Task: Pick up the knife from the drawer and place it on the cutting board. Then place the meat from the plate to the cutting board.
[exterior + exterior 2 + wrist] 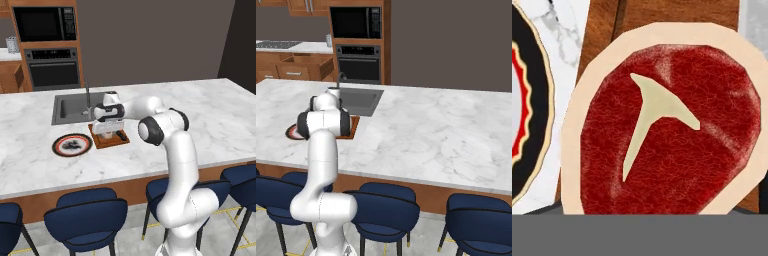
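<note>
- In the left base view the arm rises from the lower right and reaches to the centre left of the frame, where the pincer hangs just over the board
- The board lies on the marble table, just right of the plate and just below the sink
- The plate sits at centre left of that frame, dark marks on its white middle
- In the hand view the meat takes up most of the frame: red steak with a pale fat edge and a whitish Y-shaped streak, lying on the board
- The plate's dark rim shows at the left edge of the hand view, close beside the meat, a strip of marble between
- The pincer stands wide and holds nothing; whether its tips touch the meat I cannot tell
- In the right base view the arm covers most of the board and plate at centre left
- The drawer stands pulled out at the upper left of the right base view, by the oven
- In the left base view the knife's dark handle shows on the board, just right of the pincer
</note>
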Motion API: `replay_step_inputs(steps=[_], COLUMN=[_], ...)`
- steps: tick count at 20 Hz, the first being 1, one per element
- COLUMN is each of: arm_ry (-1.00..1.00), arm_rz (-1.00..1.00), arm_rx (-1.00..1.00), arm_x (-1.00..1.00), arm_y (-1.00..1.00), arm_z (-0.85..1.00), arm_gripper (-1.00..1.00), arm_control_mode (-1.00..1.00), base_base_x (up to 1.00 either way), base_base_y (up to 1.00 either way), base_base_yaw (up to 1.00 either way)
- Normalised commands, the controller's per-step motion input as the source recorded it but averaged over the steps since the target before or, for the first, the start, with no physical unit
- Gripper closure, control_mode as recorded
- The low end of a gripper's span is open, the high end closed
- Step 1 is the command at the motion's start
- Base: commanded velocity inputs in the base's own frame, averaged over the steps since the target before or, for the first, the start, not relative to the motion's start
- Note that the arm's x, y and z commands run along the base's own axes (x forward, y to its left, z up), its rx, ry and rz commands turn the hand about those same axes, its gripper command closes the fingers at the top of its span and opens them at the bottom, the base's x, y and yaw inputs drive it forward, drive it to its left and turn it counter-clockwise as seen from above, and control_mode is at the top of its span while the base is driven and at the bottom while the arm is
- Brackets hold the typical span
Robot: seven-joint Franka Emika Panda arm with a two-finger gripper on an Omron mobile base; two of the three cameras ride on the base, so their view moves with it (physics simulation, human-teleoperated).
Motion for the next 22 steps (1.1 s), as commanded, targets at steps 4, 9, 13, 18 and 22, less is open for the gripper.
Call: replay_step_inputs(steps=[4,9,13,18,22], arm_ry=[0.00,0.00,0.00,0.00,0.00], arm_rz=[-0.10,-0.07,-0.04,-0.04,-0.03], arm_rx=[0.00,0.00,0.00,0.00,0.00], arm_x=[0.32,0.24,0.04,0.00,0.00], arm_y=[0.00,0.00,0.00,0.00,0.00], arm_z=[-0.05,-0.02,0.00,0.00,0.00], arm_gripper=[1.00,-1.00,-1.00,-1.00,-1.00], arm_control_mode=[-1.00,-1.00,-1.00,-1.00,-1.00], base_base_x=[0.00,0.00,0.00,0.00,0.00], base_base_y=[0.00,0.00,0.00,0.00,0.00], base_base_yaw=[0.00,0.00,0.00,0.00,0.00])
